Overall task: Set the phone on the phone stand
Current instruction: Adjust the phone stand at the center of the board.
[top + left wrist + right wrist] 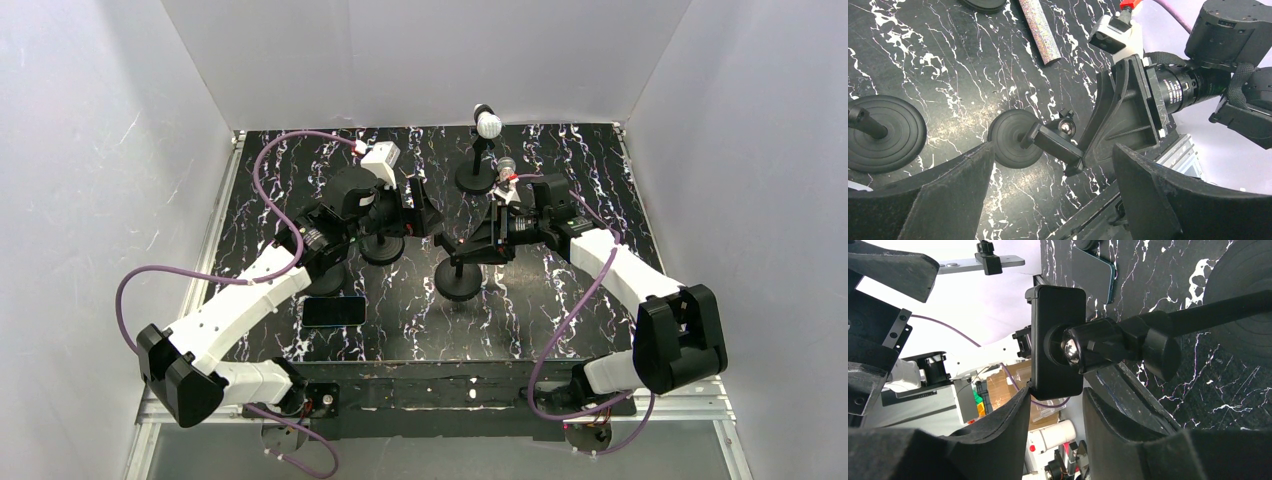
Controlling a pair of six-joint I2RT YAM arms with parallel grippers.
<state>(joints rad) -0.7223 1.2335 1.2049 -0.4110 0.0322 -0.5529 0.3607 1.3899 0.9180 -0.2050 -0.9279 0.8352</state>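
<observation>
Finding: the dark, flat rectangular phone (334, 311) lies flat on the black, white-veined marble-pattern desk (560, 310). It sits in the near left part, just beside the left arm's white forearm and well apart from both tools. The right tool (1057, 405) is at the black phone stand (459, 281) near mid-desk. Its jaws are roughly half closed and flank the lower end of the stand's black rectangular cradle plate (1057, 315). Whether the pads actually press the plate cannot be told. The left tool (1053, 165) hangs just left of that stand with its jaws spread wide, and it holds nothing. A second black round-based stand (381, 250) sits under the left tool, between the phone and the phone stand, and the left arm also crosses that gap. A third round-based stand (474, 178) is farther back and carries a white ball-headed, dark-handled object like a microphone (488, 124). Count: 1 phone, 3 round-based stands clearly visible, 2 arms. White panels (420, 60) wall the desk on 3 sides.
</observation>
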